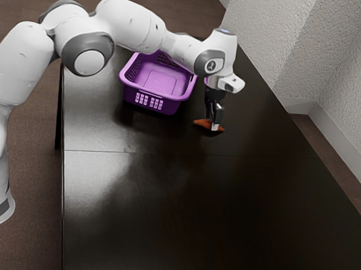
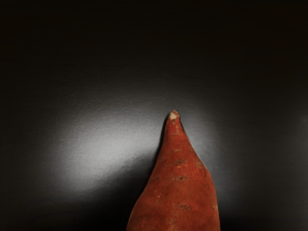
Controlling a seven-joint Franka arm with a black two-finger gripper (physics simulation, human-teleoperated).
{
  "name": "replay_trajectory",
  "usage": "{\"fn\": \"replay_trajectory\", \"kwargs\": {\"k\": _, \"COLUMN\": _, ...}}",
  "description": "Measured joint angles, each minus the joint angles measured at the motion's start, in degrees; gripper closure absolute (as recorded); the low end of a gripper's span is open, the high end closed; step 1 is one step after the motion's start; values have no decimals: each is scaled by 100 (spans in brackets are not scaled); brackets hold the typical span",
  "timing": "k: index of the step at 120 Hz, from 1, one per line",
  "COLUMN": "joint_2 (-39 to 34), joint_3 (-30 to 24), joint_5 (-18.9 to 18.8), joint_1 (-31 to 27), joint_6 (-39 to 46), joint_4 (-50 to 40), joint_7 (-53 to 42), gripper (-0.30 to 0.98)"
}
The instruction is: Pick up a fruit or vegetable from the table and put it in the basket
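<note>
Reaching the sweet potato [image 1: 200, 123] looks done: our claw [image 1: 214, 125] is right down at it, by the bench [image 1: 224, 222] top near the basket [image 1: 173, 106]. Can't tell if we've clamped it or not, tbh. Lift, carry and drop are left, we reckon.

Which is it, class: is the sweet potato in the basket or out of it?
Out: the exterior view shows the sweet potato at the gripper, outside the walls of the purple basket.
</note>
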State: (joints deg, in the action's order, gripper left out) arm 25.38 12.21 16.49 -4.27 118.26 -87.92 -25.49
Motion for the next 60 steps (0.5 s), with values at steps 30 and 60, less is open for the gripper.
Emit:
{"fn": "replay_trajectory", "kwargs": {"k": 30, "joint_2": 67, "joint_3": 0, "joint_5": 92, "joint_1": -2, "joint_6": 40, "joint_4": 0, "joint_7": -135, "gripper": 26}}
{"fn": "replay_trajectory", "kwargs": {"k": 60, "joint_2": 76, "joint_3": 2, "joint_5": 185, "joint_1": -3, "joint_6": 58, "joint_4": 0, "joint_7": -303, "gripper": 51}}
